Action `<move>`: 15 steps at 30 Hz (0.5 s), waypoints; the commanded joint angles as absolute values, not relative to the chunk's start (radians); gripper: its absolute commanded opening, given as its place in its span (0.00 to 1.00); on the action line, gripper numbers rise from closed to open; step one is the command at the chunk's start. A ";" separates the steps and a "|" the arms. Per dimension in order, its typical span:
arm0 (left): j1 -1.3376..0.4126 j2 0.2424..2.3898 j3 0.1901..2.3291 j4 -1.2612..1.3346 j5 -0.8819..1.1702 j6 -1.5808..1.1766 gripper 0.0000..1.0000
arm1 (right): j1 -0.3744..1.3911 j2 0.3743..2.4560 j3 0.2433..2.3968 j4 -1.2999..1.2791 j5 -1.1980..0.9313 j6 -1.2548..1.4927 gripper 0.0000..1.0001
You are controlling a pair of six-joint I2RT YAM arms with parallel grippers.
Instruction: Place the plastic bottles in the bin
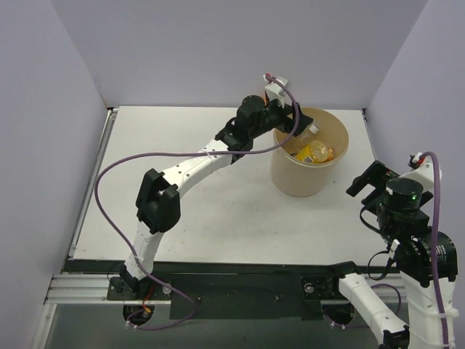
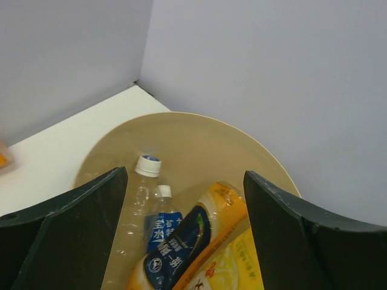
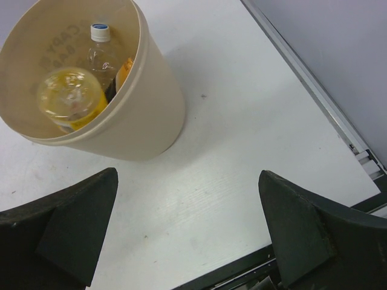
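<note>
Bin (image 1: 309, 178): plain tan-beige, faint darker lettering on the inner wall.
Bench (image 1: 189, 218): white.
Clear bottle (image 2: 162, 226): blue label, white print.
Cap (image 2: 148, 165): white, blue top.
Orange-yellow bottle (image 2: 227, 202): dark navy label, white marks.
Yellow bottle (image 3: 71, 96): translucent pale yellow.
Left tool (image 2: 184, 174) and right tool (image 3: 187, 175): both matte black.
Cable (image 1: 98, 185): purple.
Walls (image 1: 218, 51): pale lavender-grey.

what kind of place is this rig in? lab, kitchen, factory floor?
Likely a lab test cell: blank walls box in a white table on three sides, an aluminium rail runs along its near edge, and the props in view are a tan bin with drink bottles in it.
</note>
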State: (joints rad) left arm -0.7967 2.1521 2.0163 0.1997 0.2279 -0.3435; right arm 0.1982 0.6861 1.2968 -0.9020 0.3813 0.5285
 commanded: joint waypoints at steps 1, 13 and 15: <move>-0.724 2.054 2.005 0.163 0.010 -0.400 0.89 | 0.204 0.700 1.330 -0.905 0.397 0.517 0.95; -0.471 2.484 2.434 -0.291 0.222 -0.888 0.97 | 0.204 0.851 1.376 -0.861 0.410 0.522 0.96; -0.462 2.549 2.543 -0.293 0.303 -0.934 0.97 | 0.199 0.900 1.382 -0.830 0.428 0.523 0.96</move>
